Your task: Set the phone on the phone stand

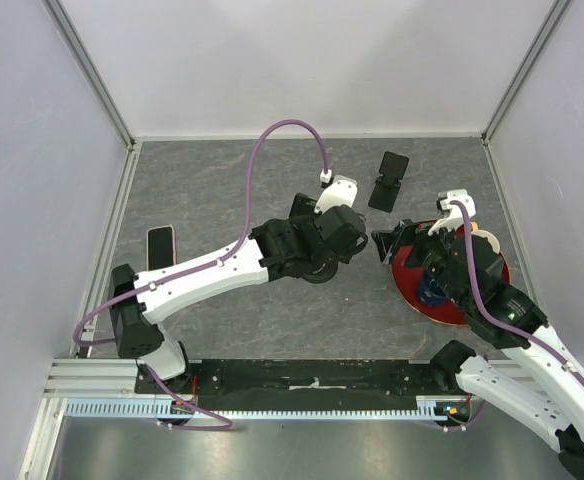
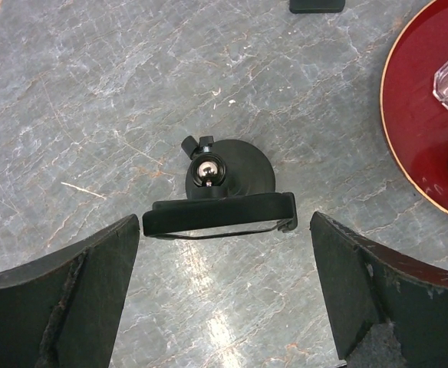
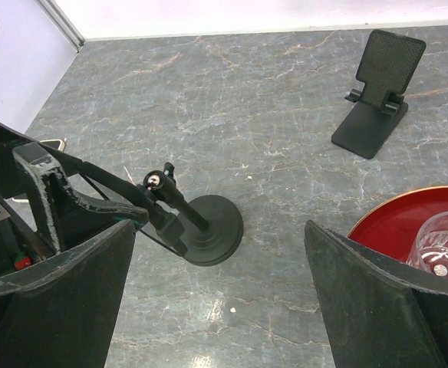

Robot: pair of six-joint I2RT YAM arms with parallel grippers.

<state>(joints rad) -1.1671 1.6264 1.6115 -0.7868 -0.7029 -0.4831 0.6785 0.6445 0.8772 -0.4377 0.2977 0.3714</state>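
Left gripper (image 2: 224, 253) and right gripper (image 3: 218, 261) both hang spread and empty. The pink-edged dark phone (image 1: 160, 243) lies flat on the grey bench (image 1: 222, 190), well apart from them. A careless descent could topple the black round-based stand (image 2: 232, 172) beneath the left gripper.

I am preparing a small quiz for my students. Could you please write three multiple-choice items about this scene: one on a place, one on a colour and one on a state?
1. Where is the phone?
A) flat on the table, near the left wall
B) held in a gripper
C) standing on a phone stand

2. What colour is the plate?
A) blue
B) red
C) white

3. In what state is the left gripper?
A) shut on the phone
B) shut on nothing
C) open, holding nothing

Answers:
1 A: the top view shows it lying there alone.
2 B: its surface is red in every view.
3 C: the left wrist view shows its fingers wide apart.
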